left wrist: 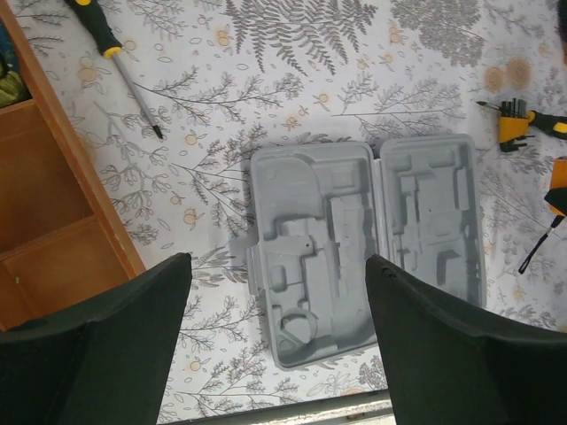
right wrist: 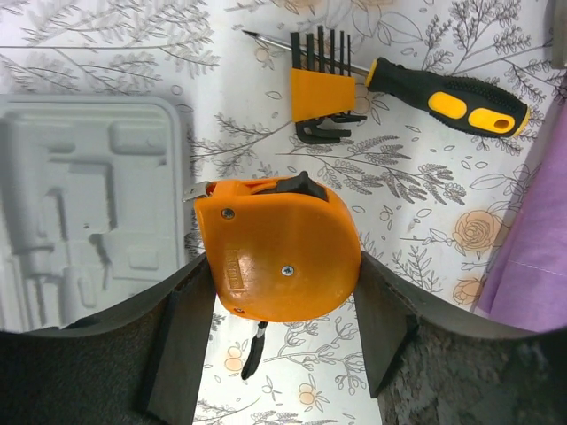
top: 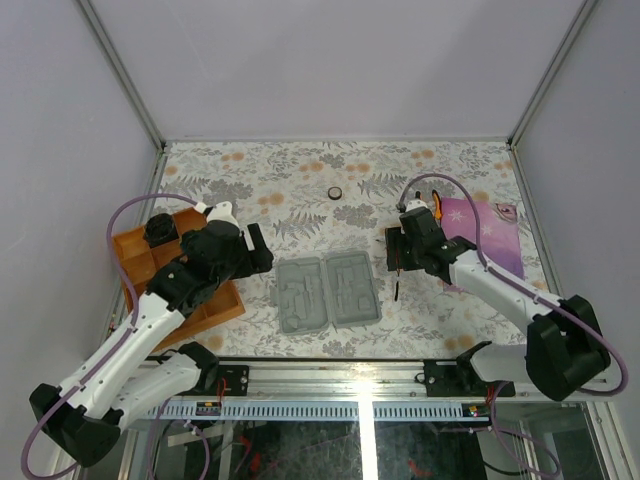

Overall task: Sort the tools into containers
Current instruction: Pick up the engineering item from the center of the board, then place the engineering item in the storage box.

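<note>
**Right claw pinches the tape measure beside the open case**

Our right gripper [right wrist: 276, 310] has its two fingers pressed against the sides of the round orange tape measure [right wrist: 279, 243] and holds it just to the right of the grey tool case [left wrist: 328, 230]. Under the tape measure we see its own thin dark wrist strap. Beyond it, toward the far edge of the table [top: 300, 170], the black-and-orange bit set [right wrist: 319, 93] lies touching a black-and-yellow-handled screwdriver [right wrist: 452, 102]. The purple cloth [right wrist: 532, 257] lies by the right edge.

Our left gripper [left wrist: 275, 336] hangs beside the case with its fingers spread wide and nothing between them. The case lies flat and fully opened near the middle of the near edge, and every moulded recess in both halves shows bare grey plastic.

At the left edge stands a wooden tray [left wrist: 84, 173]. The two compartments we see clearly show bare wood. Another screwdriver [left wrist: 115, 57] lies on the table just beside it. The small black tape ring [top: 334, 192] sits toward the far edge.
</note>
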{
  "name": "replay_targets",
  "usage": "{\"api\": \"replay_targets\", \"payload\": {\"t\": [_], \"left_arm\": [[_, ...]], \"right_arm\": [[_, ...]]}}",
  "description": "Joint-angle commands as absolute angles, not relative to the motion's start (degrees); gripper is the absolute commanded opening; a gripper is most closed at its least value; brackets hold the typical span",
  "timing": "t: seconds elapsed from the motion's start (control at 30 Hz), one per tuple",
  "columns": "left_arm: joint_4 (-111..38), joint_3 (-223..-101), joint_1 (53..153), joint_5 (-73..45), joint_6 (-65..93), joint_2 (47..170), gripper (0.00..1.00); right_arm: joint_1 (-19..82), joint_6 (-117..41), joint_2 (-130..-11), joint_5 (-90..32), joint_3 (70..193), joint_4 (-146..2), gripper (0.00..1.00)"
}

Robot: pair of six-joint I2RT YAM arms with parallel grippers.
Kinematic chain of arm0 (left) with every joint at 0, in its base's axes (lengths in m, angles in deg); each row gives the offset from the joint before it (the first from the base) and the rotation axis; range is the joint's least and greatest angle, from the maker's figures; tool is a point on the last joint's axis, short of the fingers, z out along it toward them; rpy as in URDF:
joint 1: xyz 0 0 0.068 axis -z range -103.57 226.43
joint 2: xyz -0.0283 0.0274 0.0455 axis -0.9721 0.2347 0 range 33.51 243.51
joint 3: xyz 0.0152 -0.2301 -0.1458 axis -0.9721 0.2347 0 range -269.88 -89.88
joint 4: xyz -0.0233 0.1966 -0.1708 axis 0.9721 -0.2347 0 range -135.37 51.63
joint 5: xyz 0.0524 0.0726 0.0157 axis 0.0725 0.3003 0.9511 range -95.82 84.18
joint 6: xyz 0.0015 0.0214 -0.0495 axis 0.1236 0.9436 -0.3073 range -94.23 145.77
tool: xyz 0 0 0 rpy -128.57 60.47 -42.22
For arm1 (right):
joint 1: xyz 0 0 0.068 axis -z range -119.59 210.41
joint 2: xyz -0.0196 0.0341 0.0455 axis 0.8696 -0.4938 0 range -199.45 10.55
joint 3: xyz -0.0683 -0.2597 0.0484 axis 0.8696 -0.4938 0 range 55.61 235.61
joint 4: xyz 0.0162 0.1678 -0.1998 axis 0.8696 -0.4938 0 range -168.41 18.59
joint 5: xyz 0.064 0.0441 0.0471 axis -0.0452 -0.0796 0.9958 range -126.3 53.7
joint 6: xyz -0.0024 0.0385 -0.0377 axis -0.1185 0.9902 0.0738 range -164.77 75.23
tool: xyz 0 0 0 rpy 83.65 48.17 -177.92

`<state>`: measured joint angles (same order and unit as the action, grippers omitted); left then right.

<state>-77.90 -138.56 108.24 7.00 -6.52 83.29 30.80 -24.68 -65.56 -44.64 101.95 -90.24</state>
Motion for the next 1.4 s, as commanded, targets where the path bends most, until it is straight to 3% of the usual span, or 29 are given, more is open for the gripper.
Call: {"api": "replay_targets", "payload": {"t": [0.0, 0.33, 0.53, 0.83, 1.37], "left_arm": [[-74.08, -137.84, 107.98, 3.11, -4.43, 81.36, 0.78], [-56.78, -129.82, 108.11, -13.45, -9.90, 78.20, 0.78], [-46.83, -126.02, 110.53, -17.45, -14.10, 78.23, 0.77], [-38.85, -123.91, 117.11, -17.86, -14.86, 78.45, 0.76], [-20.89, -125.46, 118.09, -30.90, -9.30, 77.93, 0.74]], "right_arm": [[30.93, -24.60, -58.79, -39.90, 100.30, -85.03, 0.52], [29.59, -9.34, -48.29, -22.16, 93.74, -67.84, 0.47], [24.19, 6.66, -46.81, -24.88, 88.41, -53.59, 0.45], [16.60, 18.38, -50.06, -30.33, 86.55, -34.72, 0.45], [16.55, 21.10, -49.73, -20.05, 91.93, -25.84, 0.46]]}}
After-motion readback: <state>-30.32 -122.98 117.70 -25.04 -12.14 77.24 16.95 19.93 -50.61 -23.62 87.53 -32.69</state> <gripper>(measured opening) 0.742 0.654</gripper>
